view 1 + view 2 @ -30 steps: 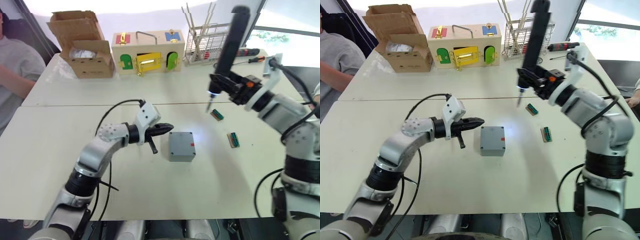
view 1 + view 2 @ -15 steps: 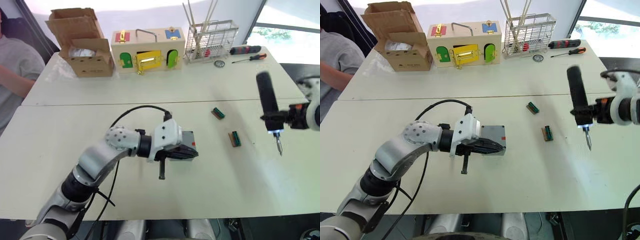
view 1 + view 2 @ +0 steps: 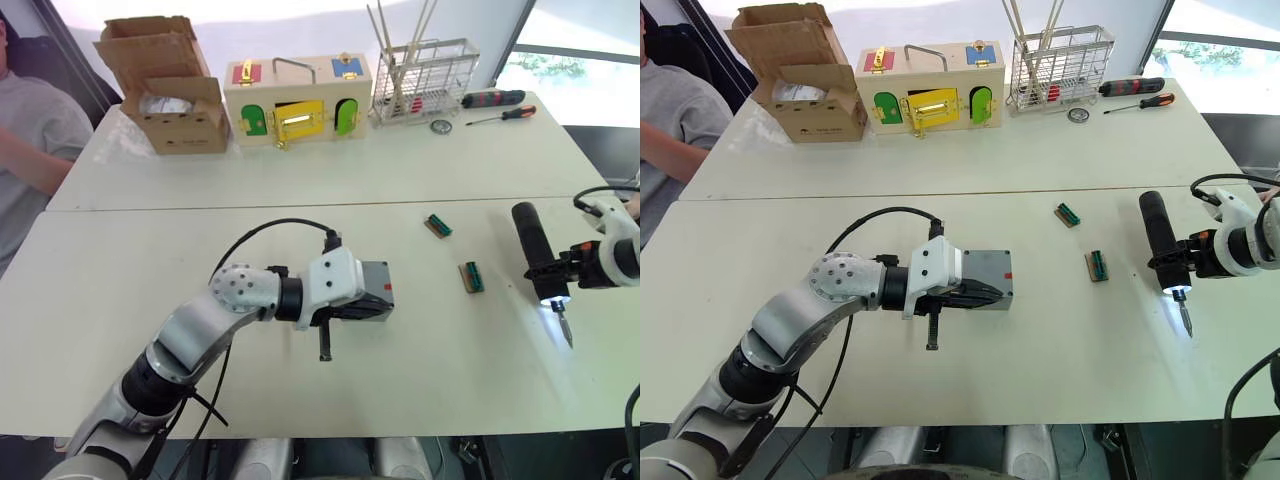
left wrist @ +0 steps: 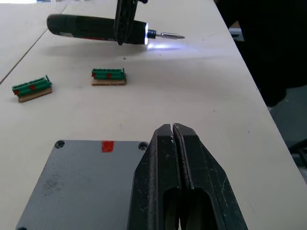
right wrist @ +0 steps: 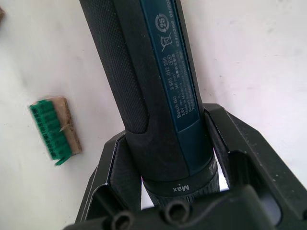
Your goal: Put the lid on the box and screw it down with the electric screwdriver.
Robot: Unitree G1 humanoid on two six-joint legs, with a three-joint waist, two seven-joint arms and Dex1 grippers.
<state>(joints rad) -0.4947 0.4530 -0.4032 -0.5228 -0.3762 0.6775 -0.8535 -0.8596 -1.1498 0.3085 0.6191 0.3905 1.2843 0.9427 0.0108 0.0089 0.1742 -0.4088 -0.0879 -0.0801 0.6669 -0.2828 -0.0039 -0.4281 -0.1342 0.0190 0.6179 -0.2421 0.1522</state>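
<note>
The grey box point(image 3: 374, 287) stands at the middle of the near table with the lid point(image 4: 91, 177) on top, showing corner screw holes and a red mark point(image 4: 108, 146). My left gripper point(image 3: 368, 310) is shut and empty, its fingers point(image 4: 172, 143) lying over the box's near edge. At the right side of the table, my right gripper point(image 3: 562, 270) is shut on the electric screwdriver point(image 3: 535, 250). The tool hangs low over the table, well right of the box. Its tip light point(image 3: 552, 299) is on and its bit point(image 3: 566, 332) points toward the near edge.
Two green terminal blocks point(image 3: 436, 225) point(image 3: 469, 277) lie between the box and the screwdriver. Along the far table stand a cardboard carton point(image 3: 170, 95), a wooden latch box point(image 3: 296, 100) and a wire rack point(image 3: 425, 75), with two manual screwdrivers point(image 3: 492, 99). A person point(image 3: 30, 140) sits at the far left.
My right arm swung the screwdriver from high over the table's middle down to the right side. My left gripper moved right, up to the box's near edge.
</note>
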